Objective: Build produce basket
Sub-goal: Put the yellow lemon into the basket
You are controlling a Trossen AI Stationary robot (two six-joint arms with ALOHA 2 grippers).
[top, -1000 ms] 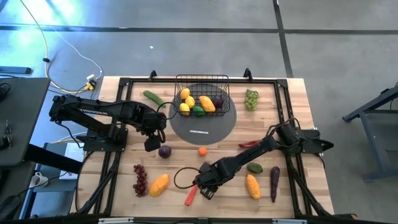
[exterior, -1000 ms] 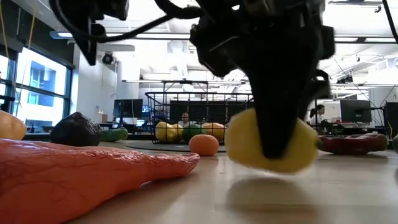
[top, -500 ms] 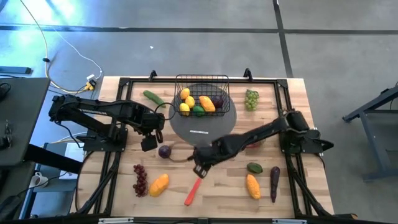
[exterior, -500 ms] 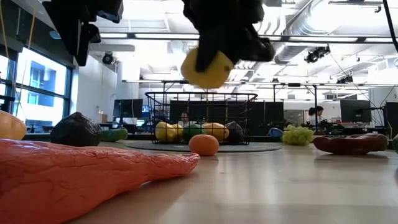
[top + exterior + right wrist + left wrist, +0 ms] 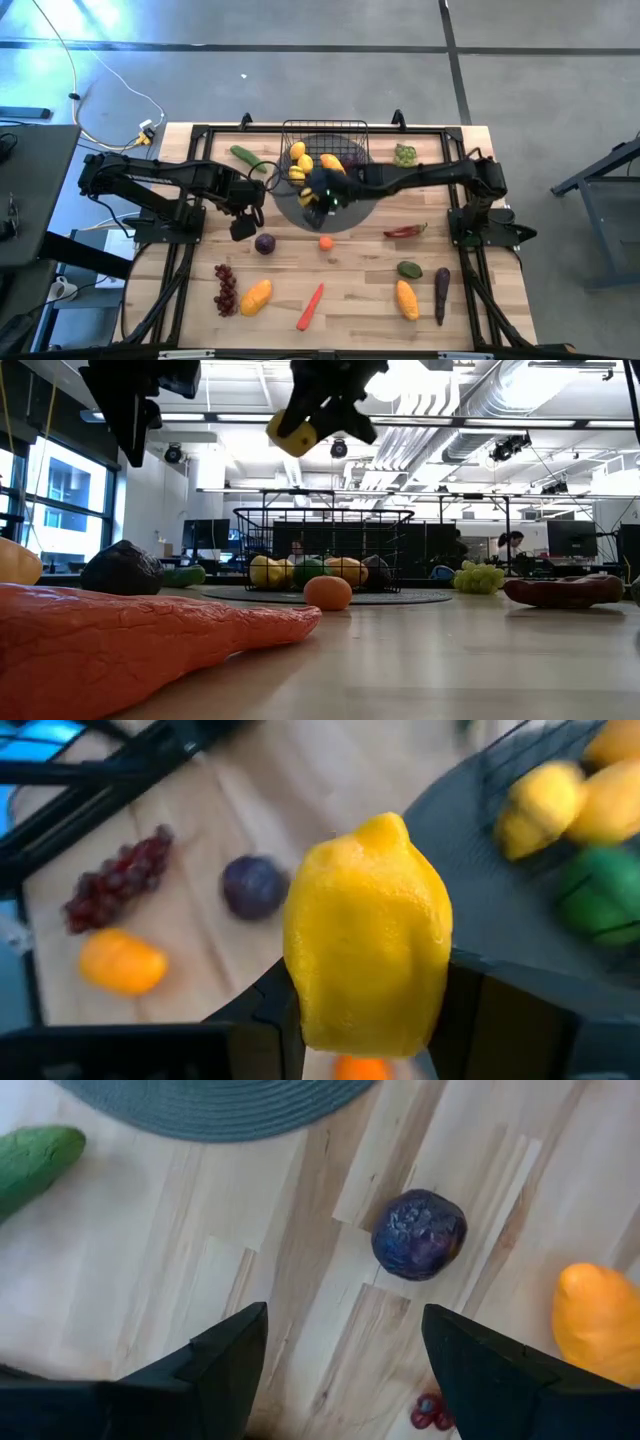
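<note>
Right gripper (image 5: 322, 192) pinches a lemon (image 5: 366, 935) above the grey mat (image 5: 355, 212), beside the basket (image 5: 325, 128); left gripper (image 5: 345, 1355), fingers spread, hovers near a plum (image 5: 419, 1234); a small orange (image 5: 326, 242) lies nearby.

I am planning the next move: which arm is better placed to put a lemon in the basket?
Right. The right gripper is shut on the lemon, raised beside the basket. The left gripper is open and empty above the plum.
</note>
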